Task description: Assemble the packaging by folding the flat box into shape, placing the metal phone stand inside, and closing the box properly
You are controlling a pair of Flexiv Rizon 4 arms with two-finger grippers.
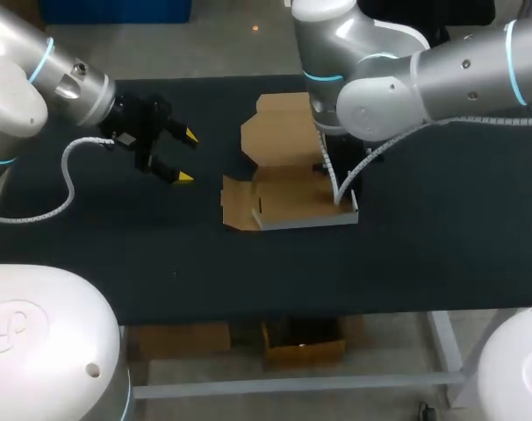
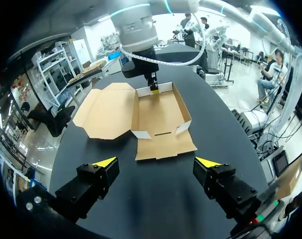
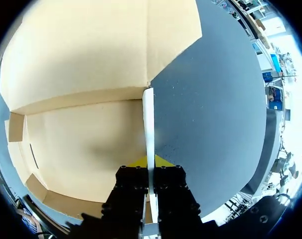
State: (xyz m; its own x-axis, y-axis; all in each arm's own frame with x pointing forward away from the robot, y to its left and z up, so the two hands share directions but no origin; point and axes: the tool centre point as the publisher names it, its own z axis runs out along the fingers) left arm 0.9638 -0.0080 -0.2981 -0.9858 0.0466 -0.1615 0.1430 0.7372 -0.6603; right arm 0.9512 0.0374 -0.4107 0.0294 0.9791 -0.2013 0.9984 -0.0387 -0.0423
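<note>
Black tabletop (image 1: 442,263) is filling the middle band of the head view, its near edge running across the lower frame and its far edge across the top.

Item 1, cardboard box (image 1: 288,193): sitting at frame centre, partly formed.
- The tray is standing with low walls raised.
- The lid panel (image 1: 279,132) is lying open and flat toward upper centre.
- A smaller flap (image 1: 238,203) is lying flat at the tray's left.
- The lid panel's far edge is lying close to the table's far edge; the other box edges are lying well inside the table's borders.

Item 2, right gripper (image 3: 151,162): hanging over the tray's right end, on the arm entering from the upper right.
- In the right wrist view its yellow tips are pressing from both sides on the thin upright side wall (image 3: 148,124), with the fingers drawn nearly together.
- The tray floor is lying to one side of the fingers and bare table to the other.
- The left wrist view is showing this gripper at the tray's far wall.

Item 3, left gripper (image 1: 187,156): hovering left of centre, well apart from the box.
- Its fingers are spread wide and holding nothing.
- In the left wrist view the box is lying ahead of it, beyond a band of bare table.

Item 4, white cable (image 1: 68,189): looping from the left arm over the table's left part.

Open room:
- A gap is lying between the left gripper and the flap.
- A broad bare stretch is lying to the right and lower right of the box.
- A bare strip is running along the near edge.
</note>
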